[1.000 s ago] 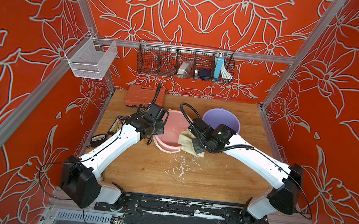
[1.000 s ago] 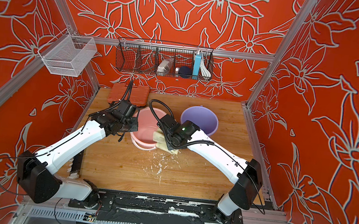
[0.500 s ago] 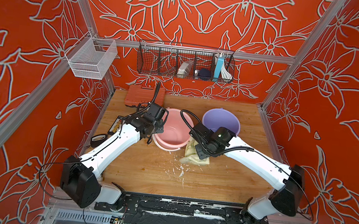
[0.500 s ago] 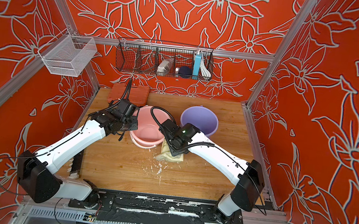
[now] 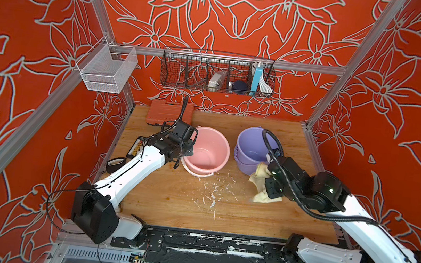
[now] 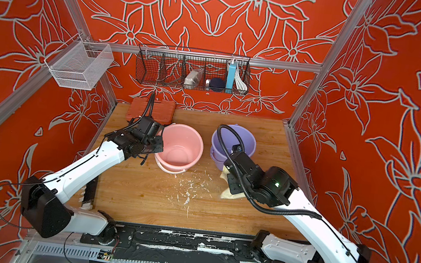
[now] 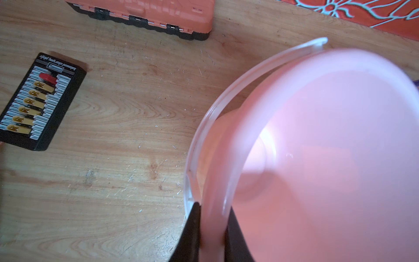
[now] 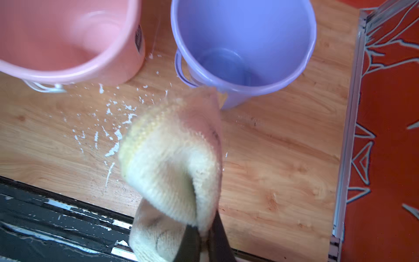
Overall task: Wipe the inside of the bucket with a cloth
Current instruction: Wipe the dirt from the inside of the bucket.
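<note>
right wrist view: the cloth (image 8: 172,158), pale yellow and bunched, is pinched at one edge by the right tool (image 8: 204,242), whose jaws are clenched on it. it is outside both buckets, over the worktop (image 8: 283,147) and just in front of the purple bucket (image 8: 244,45); whether its lower end touches the wood i cannot tell. in both top views the cloth (image 5: 259,179) (image 6: 227,195) shows beside the purple bucket's wall, partly hidden by the right arm. the pink bucket (image 5: 207,150) stands upright to the left of the purple one, apart from it. in the left wrist view the left tool (image 7: 212,236) is clamped on the pink bucket's rim, one finger outside the wall and one inside. white flecks (image 5: 210,194) are scattered on the worktop in front of the buckets. an orange case (image 5: 164,110) lies at the back left, and a black connector board (image 7: 38,102) lies near the left edge.
</note>
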`<state>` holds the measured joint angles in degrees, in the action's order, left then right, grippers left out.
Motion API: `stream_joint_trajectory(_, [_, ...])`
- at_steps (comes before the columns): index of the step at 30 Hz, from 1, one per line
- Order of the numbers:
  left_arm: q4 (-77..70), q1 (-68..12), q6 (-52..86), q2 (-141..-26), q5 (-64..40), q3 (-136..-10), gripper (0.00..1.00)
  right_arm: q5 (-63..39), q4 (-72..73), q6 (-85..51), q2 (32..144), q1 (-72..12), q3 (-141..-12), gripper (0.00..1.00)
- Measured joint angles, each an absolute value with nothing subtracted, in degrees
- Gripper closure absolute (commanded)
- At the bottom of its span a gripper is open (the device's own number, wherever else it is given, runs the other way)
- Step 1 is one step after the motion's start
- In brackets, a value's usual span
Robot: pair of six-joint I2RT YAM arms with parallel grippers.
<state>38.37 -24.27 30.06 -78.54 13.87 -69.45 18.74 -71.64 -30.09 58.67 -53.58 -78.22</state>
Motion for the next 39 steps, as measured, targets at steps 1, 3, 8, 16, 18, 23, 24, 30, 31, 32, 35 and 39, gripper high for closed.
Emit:
stream_joint_trajectory(1, [37.98,-24.27,29.82,-78.52,13.76,-69.14,1.0,18.13,-70.17,-29.04,58.02,-53.52,-78.43,1.0])
stream_joint_trajectory(3, [37.23,-24.27,29.41,-78.48,13.17,-68.86,1.0,16.69,-67.22,-27.24,58.04,-53.52,-79.44,1.0])
stream_joint_trajectory(8, [35.94,-24.27,28.27,-78.48,9.78,-68.88,1.0,13.98,-59.42,-23.51,65.71,-53.47,-86.78,1.0])
stream_joint_trajectory(16, [38.48,-24.27,27.88,-78.5,3.2,-72.4,1.0,10.79,-51.05,-22.61,91.35,-50.46,-103.77,1.0])
stream_joint_trajectory(18, [38.59,-24.27,28.08,-78.37,1.91,-73.1,1.0,8.86,-49.67,-23.81,95.31,-48.12,-104.44,1.0])
stream_joint_trajectory(23, [39.75,-24.27,28.4,-77.14,-1.45,-73.19,1.0,5.41,-47.59,-26.94,102.61,-42.28,-104.44,1.0])
stream_joint_trajectory(24, [39.83,-24.27,28.77,-76.97,-2.17,-73.17,1.0,4.6,-47.2,-27.53,103.48,-41.52,-104.44,1.0])
stream_joint_trajectory(30, [40.14,-24.01,29.39,-76.77,-5.3,-72.73,1.0,1.3,-45.28,-29.85,105.1,-41.15,-105.95,1.0])
stream_joint_trajectory(31, [40.14,-24.01,29.63,-76.77,-6.0,-72.58,1.0,0.47,-45.06,-30.26,105.69,-41.28,-107.33,1.0])
stream_joint_trajectory(32, [40.05,-24.01,29.76,-76.77,-6.39,-72.49,1.0,-0.51,-44.86,-30.59,106.37,-41.41,-108.77,1.0])
stream_joint_trajectory(35, [40.12,-23.99,29.93,-76.77,-7.57,-72.31,1.0,-4.03,-43.64,-31.03,109.03,-41.85,-113.01,1.0])
stream_joint_trajectory(39, [40.95,-23.94,30.04,-77.32,-7.77,-72.31,1.0,-9.87,-42.46,-31.14,113.3,-43.09,-117.4,1.0])
